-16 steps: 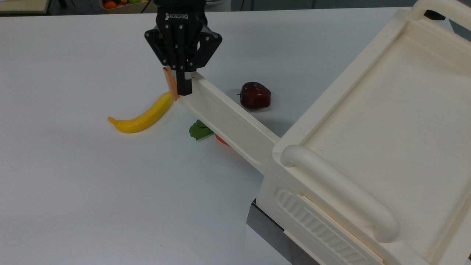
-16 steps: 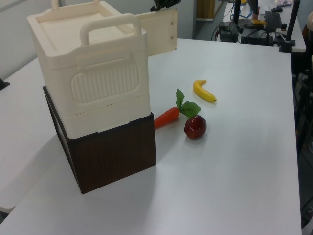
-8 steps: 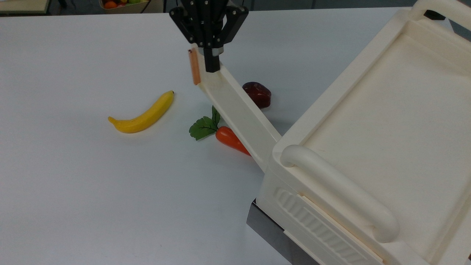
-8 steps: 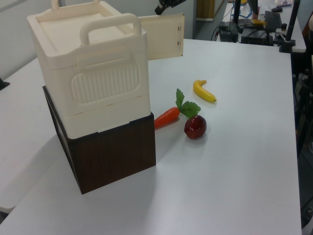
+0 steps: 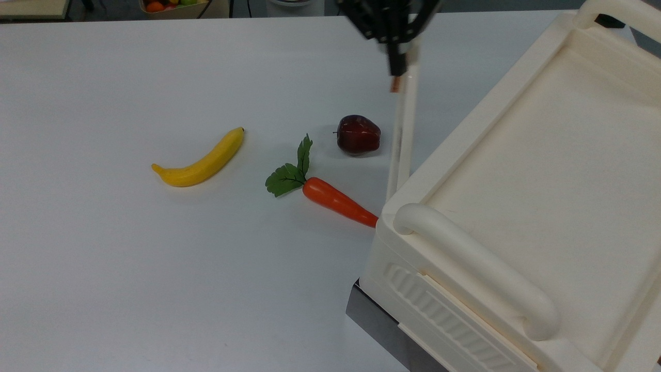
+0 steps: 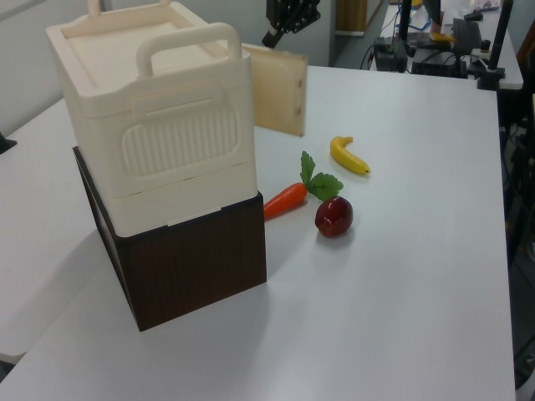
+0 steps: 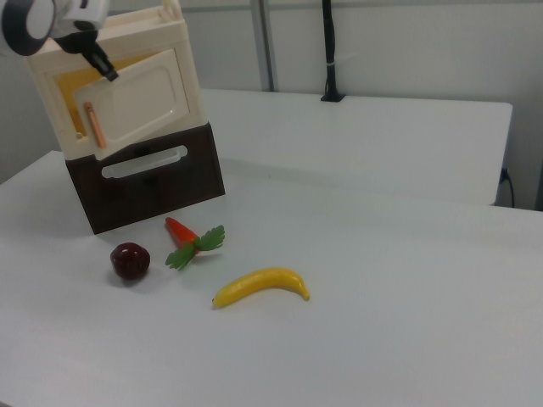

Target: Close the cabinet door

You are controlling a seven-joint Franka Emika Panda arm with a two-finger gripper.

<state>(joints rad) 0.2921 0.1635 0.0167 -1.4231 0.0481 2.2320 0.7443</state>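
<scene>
The cream cabinet (image 5: 521, 155) sits on a dark base (image 6: 192, 267) at the top view's right. Its cabinet door (image 5: 403, 134) is ajar and appears nearly edge-on in the top view. The copper strip (image 5: 395, 84) marks the door's free end. In the right view the door (image 7: 140, 102) stands at a small angle to the cabinet's front (image 7: 174, 25), leaving a gap on the strip's side. My black gripper (image 5: 396, 71) is shut, its fingertips against the door's top edge near the strip. The gripper (image 6: 269, 39) and door (image 6: 280, 92) also appear in the left view.
On the white table in front of the cabinet lie a dark red apple (image 5: 359, 134), a carrot with green leaves (image 5: 335, 201) whose tip reaches the cabinet's corner, and a yellow banana (image 5: 201, 163). A fruit basket (image 5: 165, 5) sits beyond the table's far edge.
The gripper has swept to the top view's right, swinging the door with it toward the cabinet. The carrot and apple, earlier partly covered by the door, now show whole.
</scene>
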